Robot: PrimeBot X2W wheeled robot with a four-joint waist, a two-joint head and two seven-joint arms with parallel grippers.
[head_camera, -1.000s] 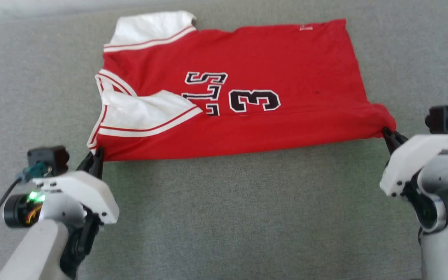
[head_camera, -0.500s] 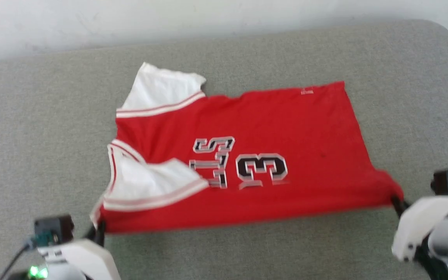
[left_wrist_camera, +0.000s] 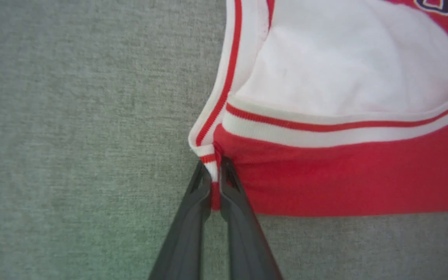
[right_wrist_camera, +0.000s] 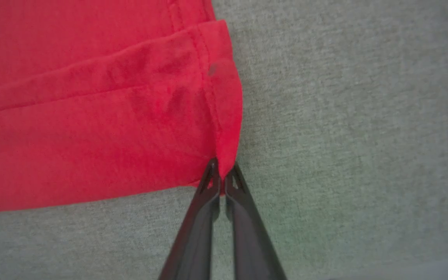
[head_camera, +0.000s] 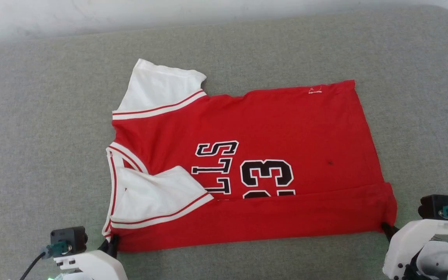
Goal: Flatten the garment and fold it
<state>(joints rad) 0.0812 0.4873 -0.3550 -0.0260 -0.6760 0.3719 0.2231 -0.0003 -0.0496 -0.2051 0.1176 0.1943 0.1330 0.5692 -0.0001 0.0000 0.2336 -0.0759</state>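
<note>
Bright red soft-fabric T-shirt with white short sleeves (head_camera: pixel 278 128) spread on a grey woven cloth surface (head_camera: pixel 247 50), pinched at both near corners.

Shirt lies mid-surface, collar toward 9 o'clock, hem toward 3. Its near long edge is turned up over the front as a smooth red band, covering the lower part of the black, white-edged lettering. Left gripper (head_camera: pixel 111 243), at 7 o'clock, has its slim dark jaws nearly closed on the striped red-and-white trim at the near collar-side corner. Right gripper (head_camera: pixel 385 227), at 5 o'clock, is clamped the same way on the stitched hem corner, cloth bunching slightly there. Far sleeve (head_camera: pixel 161 89) fans out at 11 o'clock. Near sleeve (head_camera: pixel 158 194) is folded in over the chest. Small dark speck (head_camera: pixel 329 162) on the red cloth toward 3 o'clock. Surface coarse, matte.
</note>
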